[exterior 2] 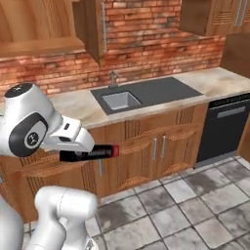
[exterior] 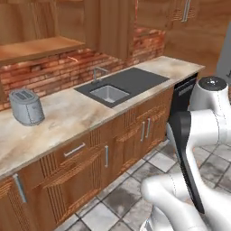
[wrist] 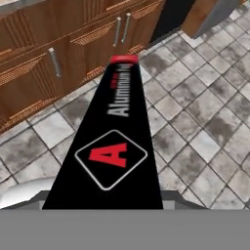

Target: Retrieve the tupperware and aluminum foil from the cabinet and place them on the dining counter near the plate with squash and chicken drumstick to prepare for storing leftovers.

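Gripping the aluminum foil (wrist: 110,151), a long slim black box with a red end, my gripper (exterior 2: 66,155) holds it level above grey stone floor tiles (wrist: 205,102).

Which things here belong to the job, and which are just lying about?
Job:
foil box, held in the pincer over the tiled floor
wall cabinet

Just about:
toaster
sink
faucet
dishwasher
base cabinets
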Controlling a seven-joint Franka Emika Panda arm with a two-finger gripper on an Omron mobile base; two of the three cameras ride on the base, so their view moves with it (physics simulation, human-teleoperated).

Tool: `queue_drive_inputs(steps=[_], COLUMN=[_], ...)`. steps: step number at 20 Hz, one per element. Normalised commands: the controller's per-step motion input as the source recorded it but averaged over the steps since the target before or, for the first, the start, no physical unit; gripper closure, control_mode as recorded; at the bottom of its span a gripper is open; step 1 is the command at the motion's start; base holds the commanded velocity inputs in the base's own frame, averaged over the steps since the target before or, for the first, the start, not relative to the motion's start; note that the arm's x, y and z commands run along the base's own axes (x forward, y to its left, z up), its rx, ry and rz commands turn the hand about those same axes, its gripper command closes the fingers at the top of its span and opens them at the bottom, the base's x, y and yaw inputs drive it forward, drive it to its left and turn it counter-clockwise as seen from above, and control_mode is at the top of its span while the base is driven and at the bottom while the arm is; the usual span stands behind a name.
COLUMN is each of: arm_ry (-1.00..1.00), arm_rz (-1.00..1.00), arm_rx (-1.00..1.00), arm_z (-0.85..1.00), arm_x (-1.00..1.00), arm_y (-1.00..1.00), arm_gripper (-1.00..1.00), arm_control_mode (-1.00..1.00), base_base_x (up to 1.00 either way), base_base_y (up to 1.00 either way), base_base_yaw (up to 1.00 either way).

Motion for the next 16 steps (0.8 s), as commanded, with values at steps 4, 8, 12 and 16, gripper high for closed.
queue_drive_inputs(steps=[4, 8, 12, 16], arm_ry=[0.00, 0.00, 0.00, 0.00], arm_rz=[0.00, 0.00, 0.00, 0.00], arm_rx=[0.00, 0.00, 0.00, 0.00], arm_z=[0.00, 0.00, 0.00, 0.00], arm_x=[0.00, 0.00, 0.00, 0.00], arm_y=[0.00, 0.00, 0.00, 0.00], arm_gripper=[1.00, 1.00, 1.00, 1.00], arm_control_mode=[1.00, 1.00, 1.00, 1.00], base_base_x=[0.00, 0.00, 0.00, 0.01], base_base_y=[-0.02, 0.00, 0.00, 0.00], base_base_yaw=[-0.87, -0.87, -0.88, -0.87])
